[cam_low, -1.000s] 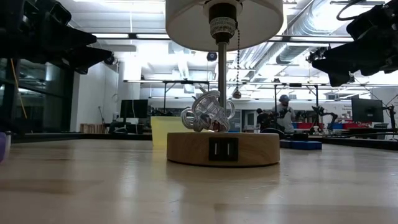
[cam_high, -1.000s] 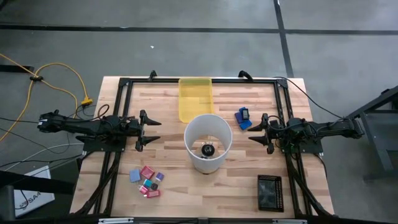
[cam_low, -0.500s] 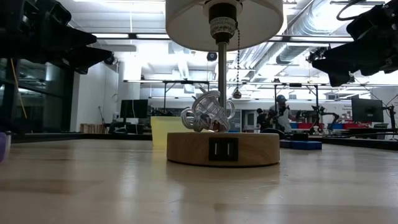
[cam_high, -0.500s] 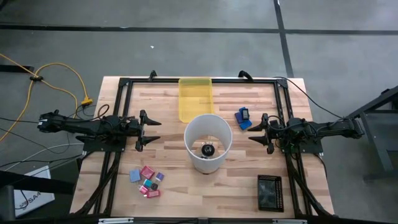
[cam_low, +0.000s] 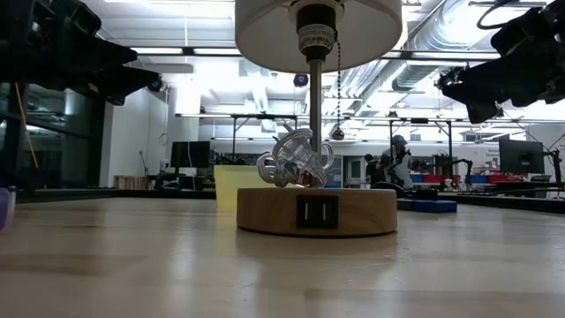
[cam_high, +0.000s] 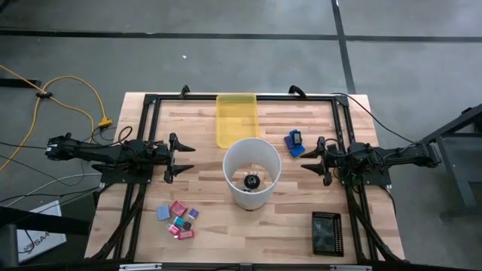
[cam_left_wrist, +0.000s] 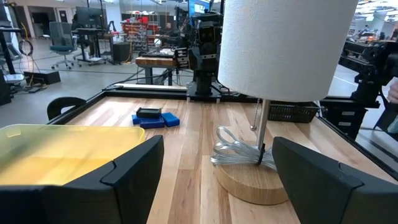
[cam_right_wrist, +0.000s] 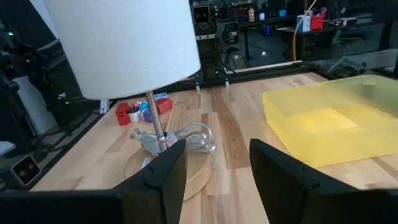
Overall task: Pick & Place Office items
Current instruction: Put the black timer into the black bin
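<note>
Left gripper [cam_high: 183, 157]: hovered, fingers spread; lower squarely over small pieces [cam_high: 178, 219].
Right gripper [cam_high: 308, 156]: fingers spread, waited.

lamp [cam_high: 251, 170] (white shade) mid-table | yellow tray [cam_high: 236, 119] behind | black mesh box [cam_high: 326, 232]

High view: overhead, straight down, whole table [cam_high: 301, 218]. Low view: tabletop height, close on lamp [cam_low: 315, 210] base, facing room. Wrist views: face each other across table, lamp [cam_left_wrist: 273, 93] and yellow tray [cam_right_wrist: 329, 124] in both. Lamp common to all four.
</note>
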You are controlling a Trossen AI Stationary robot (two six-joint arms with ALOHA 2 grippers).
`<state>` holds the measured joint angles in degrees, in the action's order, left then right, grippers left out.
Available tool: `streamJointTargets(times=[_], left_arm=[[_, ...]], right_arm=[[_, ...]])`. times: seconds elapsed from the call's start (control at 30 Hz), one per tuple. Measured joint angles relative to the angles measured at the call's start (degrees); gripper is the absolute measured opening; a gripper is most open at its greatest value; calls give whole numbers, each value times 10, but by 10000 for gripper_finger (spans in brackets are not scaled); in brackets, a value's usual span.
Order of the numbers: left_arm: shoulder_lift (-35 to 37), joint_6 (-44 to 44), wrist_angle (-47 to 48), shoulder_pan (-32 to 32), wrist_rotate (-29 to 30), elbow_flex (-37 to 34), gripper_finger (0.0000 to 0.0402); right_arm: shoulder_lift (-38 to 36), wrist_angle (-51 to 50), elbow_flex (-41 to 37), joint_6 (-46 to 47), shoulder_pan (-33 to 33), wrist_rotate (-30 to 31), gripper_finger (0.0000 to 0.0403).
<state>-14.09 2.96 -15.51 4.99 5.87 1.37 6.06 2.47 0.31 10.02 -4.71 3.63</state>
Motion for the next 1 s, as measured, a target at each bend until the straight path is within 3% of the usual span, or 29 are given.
streamJointTargets(times=[0.83, 1.0], left_arm=[[0, 0, 0, 0, 0, 0, 293], [0, 0, 0, 0, 0, 0, 293]], right_arm=[[0, 213, 1, -74, -1, -10, 162], [0, 217, 17, -77, -1, -26, 162]])
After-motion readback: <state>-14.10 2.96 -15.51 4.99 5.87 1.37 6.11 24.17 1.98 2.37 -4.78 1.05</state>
